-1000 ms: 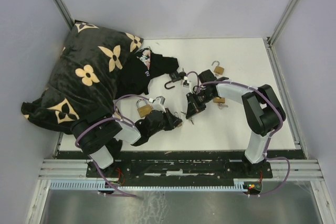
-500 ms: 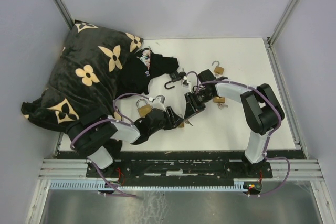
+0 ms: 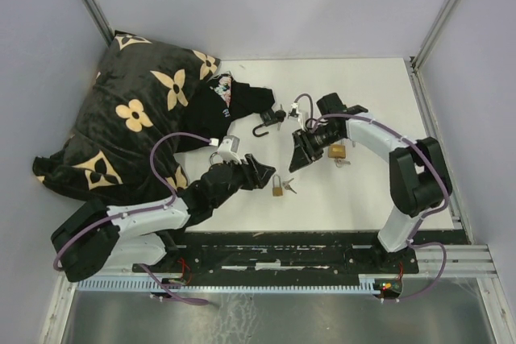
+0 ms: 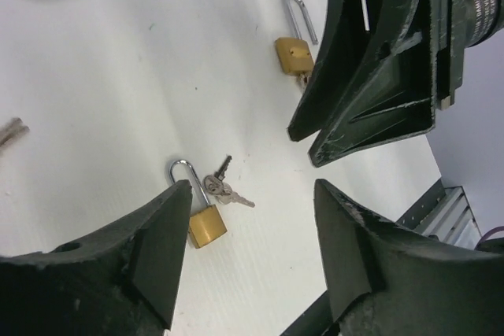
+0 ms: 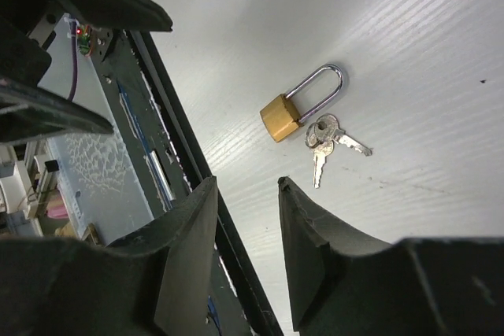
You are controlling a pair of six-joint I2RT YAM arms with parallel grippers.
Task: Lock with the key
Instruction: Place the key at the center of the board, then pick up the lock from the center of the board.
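Padlock (image 5: 281,118) is found flat on the white table (image 3: 363,199), in the gap between the two claws and gripped by neither. Its shackle is seen seated in the brass body. Keys (image 5: 324,139) are laid just beside it on a ring and are not inserted. Contact between ring and shackle cannot be told.

Left claw (image 4: 252,194): fingers are spread wide and nothing is pinched. Padlock and keys are framed between its tips in the left wrist view, with the shackle partly covered by one finger.

Right claw (image 5: 246,186): fingers are parted with a narrower gap and nothing is pinched. Its tips are pointed down toward the padlock from the far right side.

A second padlock (image 3: 336,151) is seen beyond the right claw, and a third one (image 3: 334,105), shackle open, farther back. A black hook (image 3: 262,129) is seen near mid-table. The back-left corner is taken up by a dark flower-patterned cushion (image 3: 137,110).
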